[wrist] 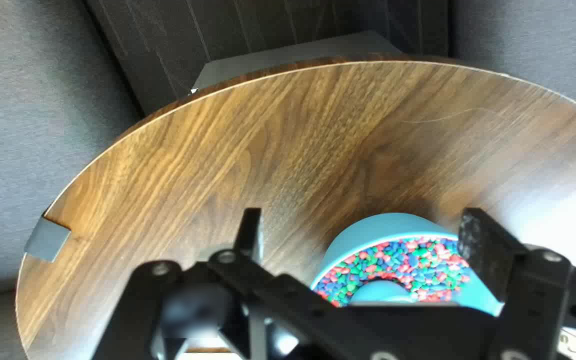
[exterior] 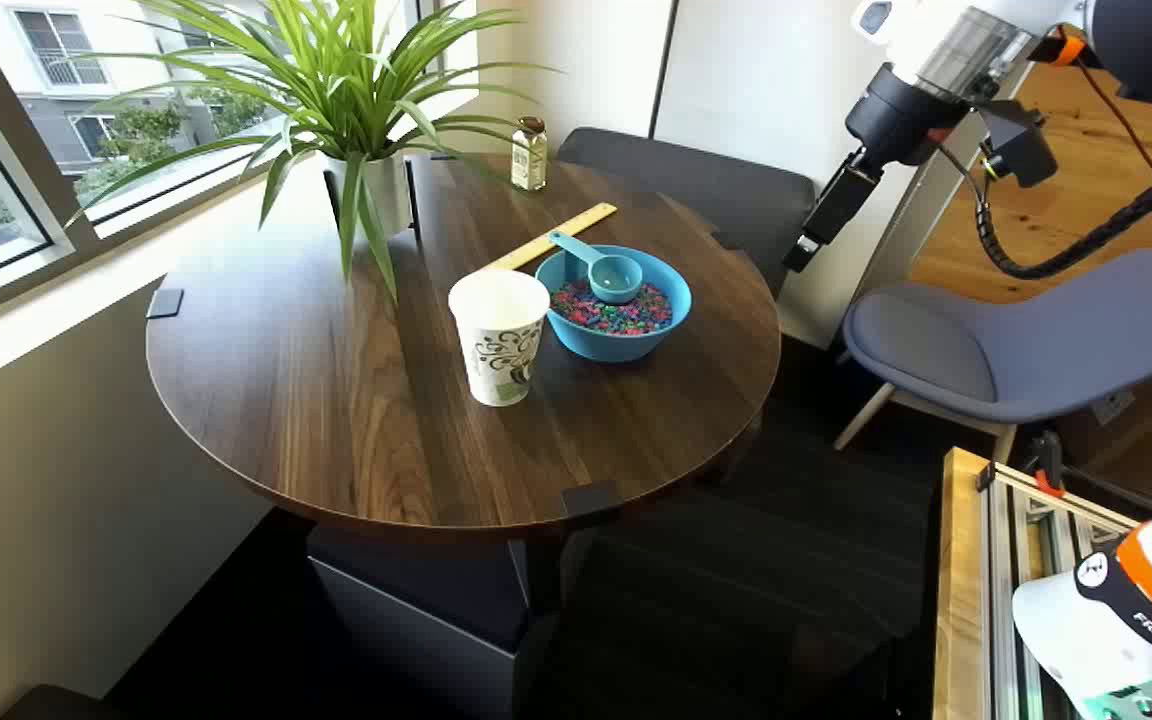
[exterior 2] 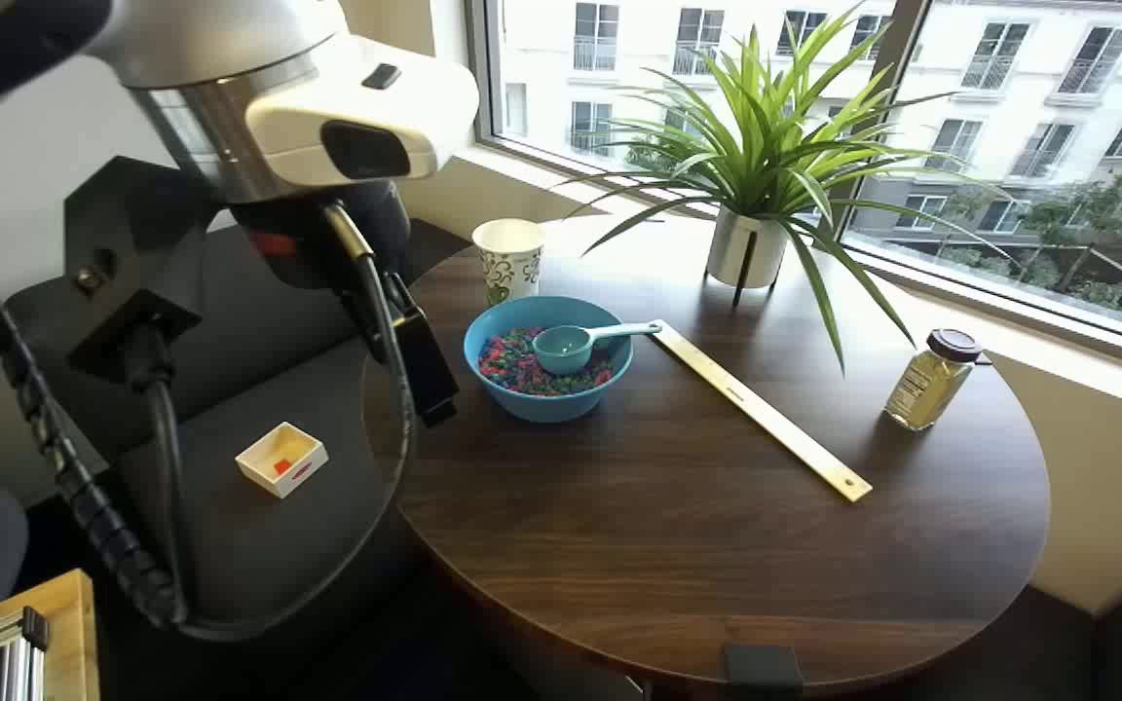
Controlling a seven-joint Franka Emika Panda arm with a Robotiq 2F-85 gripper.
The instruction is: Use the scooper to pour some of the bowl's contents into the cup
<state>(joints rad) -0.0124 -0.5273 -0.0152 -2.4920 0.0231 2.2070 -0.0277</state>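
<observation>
Jaws wide apart, empty. Advise pinching the scooper (exterior: 608,274) squarely by its handle (exterior: 574,247), aimed at ten o'clock in an exterior view.

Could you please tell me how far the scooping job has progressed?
Done: no pouring visible, though the cup hides its inside bottom. In hand: nothing; the jaws stand open, away from the scooper, which lies in the bowl and looks empty. Left: apparently gripping it, scooping coloured pieces and pouring them into the cup.
</observation>
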